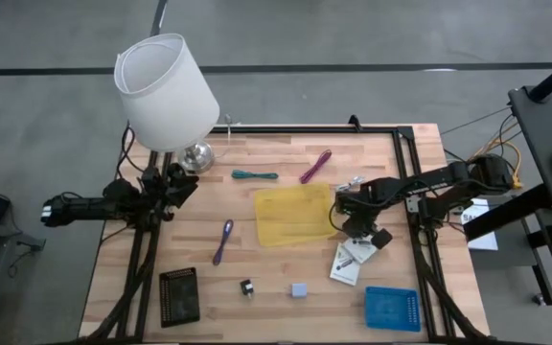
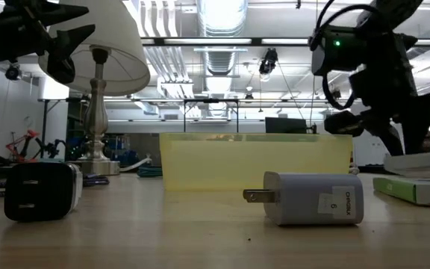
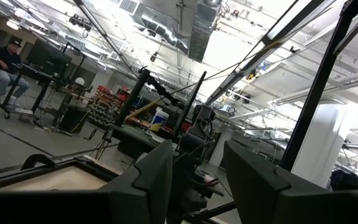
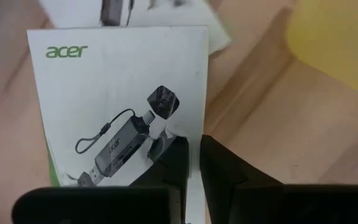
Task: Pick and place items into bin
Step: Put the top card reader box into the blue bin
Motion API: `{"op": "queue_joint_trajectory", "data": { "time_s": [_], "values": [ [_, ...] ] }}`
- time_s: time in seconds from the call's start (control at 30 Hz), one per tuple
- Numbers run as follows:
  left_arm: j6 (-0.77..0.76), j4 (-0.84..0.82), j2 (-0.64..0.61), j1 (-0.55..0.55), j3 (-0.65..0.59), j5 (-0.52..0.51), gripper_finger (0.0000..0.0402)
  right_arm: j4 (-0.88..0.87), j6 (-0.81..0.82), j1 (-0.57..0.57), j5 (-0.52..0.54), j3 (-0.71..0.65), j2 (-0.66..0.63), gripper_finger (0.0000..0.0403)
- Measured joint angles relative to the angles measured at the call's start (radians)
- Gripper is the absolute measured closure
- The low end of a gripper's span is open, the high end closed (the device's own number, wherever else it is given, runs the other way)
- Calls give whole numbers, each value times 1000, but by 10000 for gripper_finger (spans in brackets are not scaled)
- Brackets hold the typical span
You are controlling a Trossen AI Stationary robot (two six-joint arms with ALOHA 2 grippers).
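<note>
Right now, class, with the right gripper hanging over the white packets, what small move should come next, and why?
Probably lower the right gripper straight down and open its fingers. They look almost shut just above the white packet, which lies tilted, partly on the other packet, beside the yellow bin, not yet picked up.

Right hand (image 4: 193,163) nearly closed, lowered.

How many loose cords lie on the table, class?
3: a teal cord behind the yellow bin, a magenta cord beside it, a purple cord left of the bin. Others may be hidden.
</note>
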Motion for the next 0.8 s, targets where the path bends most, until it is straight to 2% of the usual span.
{"op": "queue_joint_trajectory", "data": {
  "time_s": [0.3,0.47,0.57,0.8],
  "values": [
    [0,0,0,0,0,0,272,-130,337,0,-7,122,-2,381],
    [0,0,0,0,0,0,272,-183,501,1,-94,180,-19,381],
    [0,0,0,0,0,1,272,-215,591,11,-133,208,-50,382],
    [0,0,0,0,0,1,272,-249,837,122,-117,228,-200,392]
  ]
}}
